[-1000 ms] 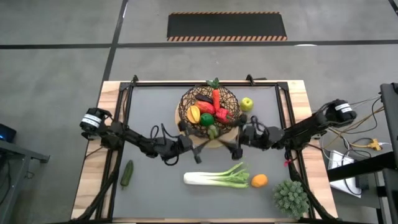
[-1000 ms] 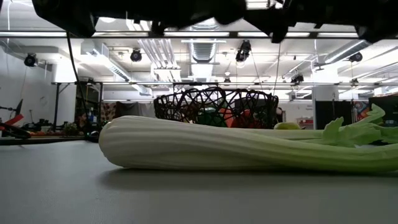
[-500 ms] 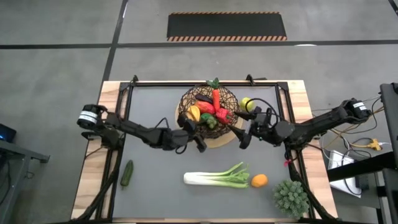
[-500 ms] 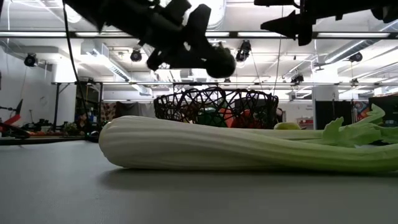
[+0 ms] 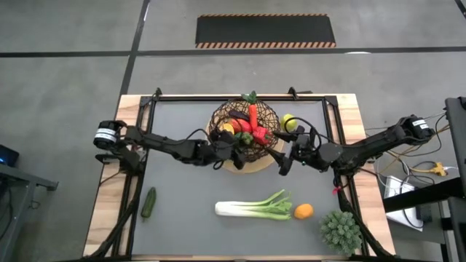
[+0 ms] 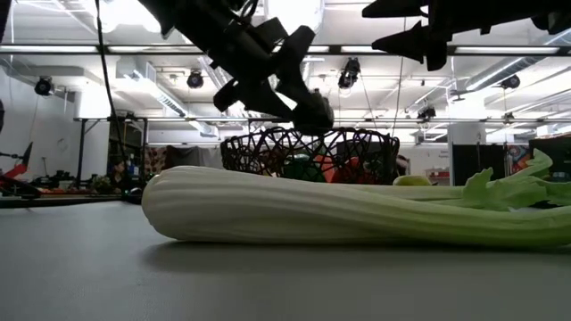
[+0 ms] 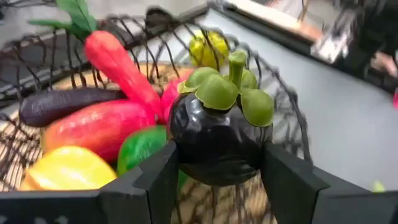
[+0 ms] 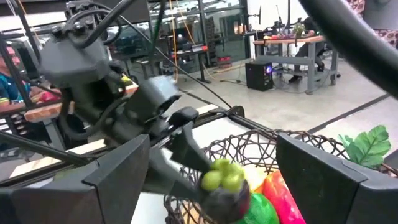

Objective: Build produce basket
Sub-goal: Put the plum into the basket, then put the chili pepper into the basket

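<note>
The dark woven basket (image 5: 244,125) stands on its pale wooden disc (image 5: 255,164) at the table's far middle. It holds a carrot (image 7: 121,62), red pepper (image 7: 93,127), yellow pepper (image 7: 65,171) and a long dark eggplant (image 7: 59,102). My left gripper (image 5: 234,148) is over the basket's near-left rim, shut on a round dark eggplant with a green cap (image 7: 217,140). My right gripper (image 5: 284,158) hangs open and empty beside the basket's right side. A leek (image 5: 255,209), an orange (image 5: 303,211) and a cucumber (image 5: 148,202) lie on the mat. My left gripper pinches the round dark eggplant's body (image 7: 183,149) on two opposite sides between its two fingers (image 7: 158,180). The fingers slant down from the table's left (image 6: 268,67). The fruit is lifted clear above the basket's rim, its green cap (image 7: 227,90) pointing away from the gripper.
A yellow-green apple (image 5: 289,121) lies right of the basket. A spiky green plant (image 5: 341,230) stands at the near right corner. The leek (image 6: 294,209) fills the low view's front. The grey mat (image 5: 182,218) shows bare at the near left.
My left gripper has carried the round dark eggplant toward the far edge, to the basket's near-left rim, coming down lower. My right gripper has drawn back a little toward the far right and then held still.
</note>
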